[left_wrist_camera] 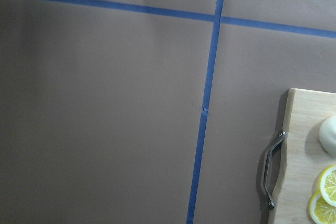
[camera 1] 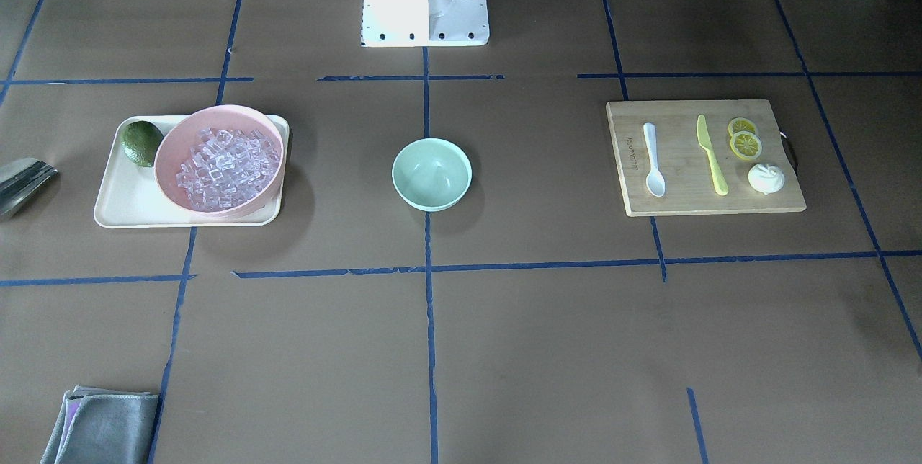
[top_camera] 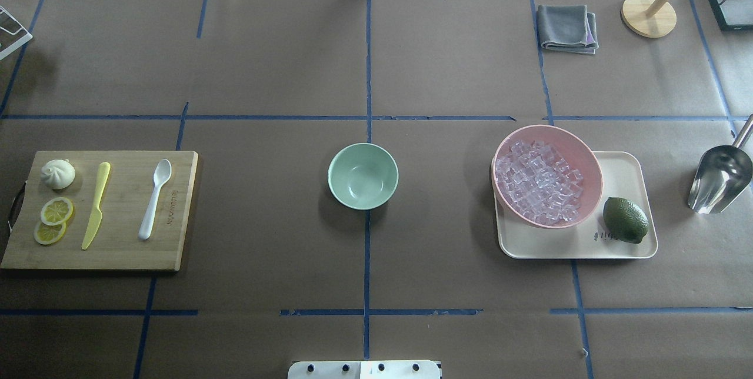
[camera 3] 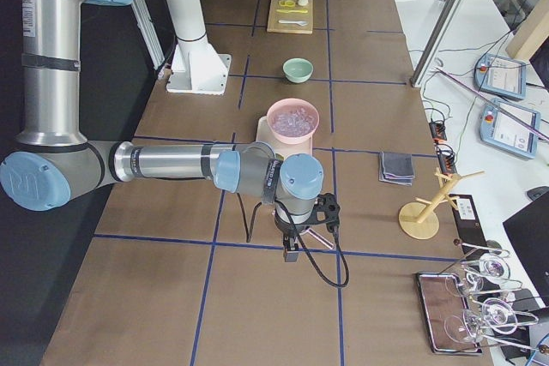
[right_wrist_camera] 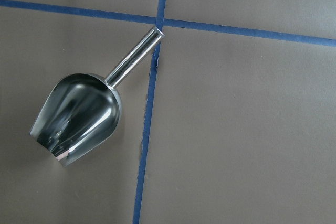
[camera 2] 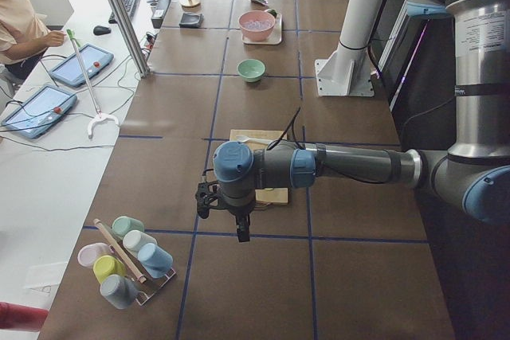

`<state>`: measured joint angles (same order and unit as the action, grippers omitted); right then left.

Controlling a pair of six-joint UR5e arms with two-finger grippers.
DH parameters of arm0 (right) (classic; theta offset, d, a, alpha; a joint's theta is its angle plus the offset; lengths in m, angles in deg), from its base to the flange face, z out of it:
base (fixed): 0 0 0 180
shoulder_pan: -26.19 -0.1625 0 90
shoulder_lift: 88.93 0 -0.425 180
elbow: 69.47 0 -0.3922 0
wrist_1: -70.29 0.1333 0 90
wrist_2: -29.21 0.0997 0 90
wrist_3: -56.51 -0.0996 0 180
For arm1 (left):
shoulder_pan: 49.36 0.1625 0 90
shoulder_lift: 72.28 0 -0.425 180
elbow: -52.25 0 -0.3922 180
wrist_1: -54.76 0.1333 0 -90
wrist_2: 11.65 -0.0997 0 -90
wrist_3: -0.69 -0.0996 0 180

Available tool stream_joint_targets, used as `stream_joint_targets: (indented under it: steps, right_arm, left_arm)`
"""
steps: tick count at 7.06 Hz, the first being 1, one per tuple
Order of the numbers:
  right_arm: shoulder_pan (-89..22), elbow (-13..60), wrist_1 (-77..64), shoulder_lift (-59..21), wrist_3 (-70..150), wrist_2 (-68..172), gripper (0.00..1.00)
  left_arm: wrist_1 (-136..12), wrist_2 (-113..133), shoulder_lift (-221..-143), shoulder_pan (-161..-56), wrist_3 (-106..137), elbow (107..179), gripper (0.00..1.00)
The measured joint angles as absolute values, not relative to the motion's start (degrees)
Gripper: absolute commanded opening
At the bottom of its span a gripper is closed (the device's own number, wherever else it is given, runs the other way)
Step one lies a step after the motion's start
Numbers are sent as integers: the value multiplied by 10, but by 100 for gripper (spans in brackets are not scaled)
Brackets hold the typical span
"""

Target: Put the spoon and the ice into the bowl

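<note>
The white spoon [top_camera: 155,198] lies on a wooden cutting board [top_camera: 123,249] at the table's left. Several clear ice cubes [top_camera: 538,183] fill a pink bowl [top_camera: 590,162] on the right. The mint-green bowl [top_camera: 363,176] stands empty at the table's middle. My left gripper [camera 2: 239,232] shows only in the exterior left view, above the table beyond the board's end. My right gripper [camera 3: 292,253] shows only in the exterior right view, above the table beyond the tray. Both are open.
The pink bowl sits on a cream tray [top_camera: 623,167] with an avocado [top_camera: 625,219]. A metal scoop [top_camera: 719,179] lies right of the tray. The board also holds a yellow-green knife [top_camera: 96,205], lemon slices [top_camera: 54,220] and a bun [top_camera: 58,173]. A grey cloth [top_camera: 567,27] lies far right.
</note>
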<state>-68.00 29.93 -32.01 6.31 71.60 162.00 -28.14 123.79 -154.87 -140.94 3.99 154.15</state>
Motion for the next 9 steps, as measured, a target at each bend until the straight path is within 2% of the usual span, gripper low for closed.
stream_joint_targets:
  steps: [5,9]
  right_arm:
    - [-679,299,-321,65,711,1621,100]
    - [-679,301,-317,69,713,1632,100]
  left_arm:
    - [-304,1139,-1529,-1404,14,1577,100]
    - [-312,1246,-1505,-1405,8,1576,100]
